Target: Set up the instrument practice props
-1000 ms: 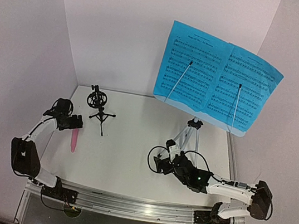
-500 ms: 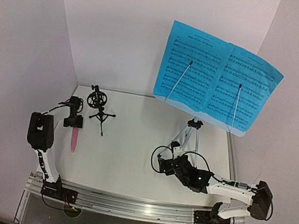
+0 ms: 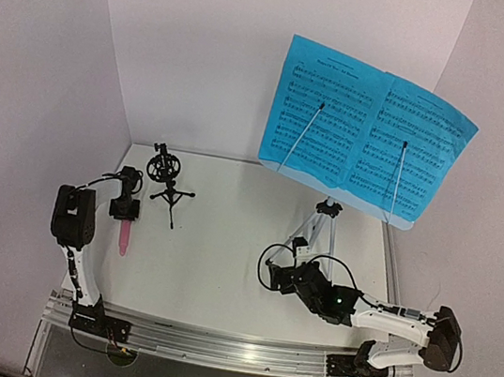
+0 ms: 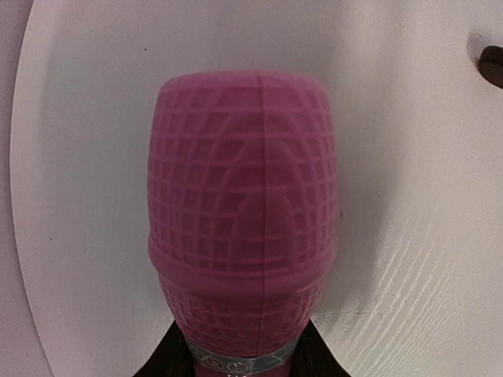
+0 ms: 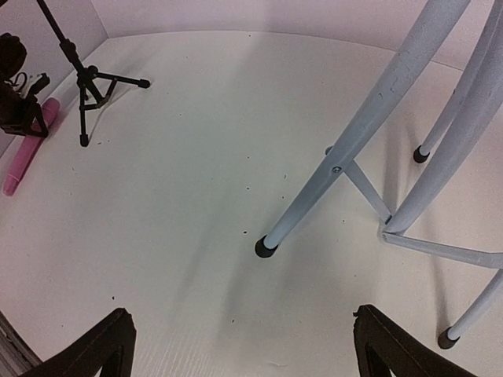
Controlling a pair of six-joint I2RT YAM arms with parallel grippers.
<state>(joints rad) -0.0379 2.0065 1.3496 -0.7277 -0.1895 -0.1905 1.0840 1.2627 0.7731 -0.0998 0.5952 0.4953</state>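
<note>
The pink microphone (image 3: 123, 238) lies on the white table at the left, its mesh head (image 4: 244, 204) filling the left wrist view. My left gripper (image 3: 123, 210) sits over its far end, the black fingers (image 4: 169, 360) pressed against both sides of the handle. The small black tripod mic mount (image 3: 166, 180) stands just right of it. At the right stands the music stand (image 3: 323, 220) with two blue sheet-music pages (image 3: 325, 114) (image 3: 415, 146) on its desk. My right gripper (image 3: 278, 278) is open, low in front of a stand leg (image 5: 346, 149), with nothing between its fingers.
White walls close in the table at the back and both sides. The left wall is close beside the left arm. Black cable loops (image 3: 269, 265) hang around the right wrist. The stand's other feet (image 5: 422, 155) stand right of the right gripper.
The left arm swung upright and its gripper came down over the microphone's far end, and its jaws narrowed onto it. The right gripper edged slightly right and stayed open.
</note>
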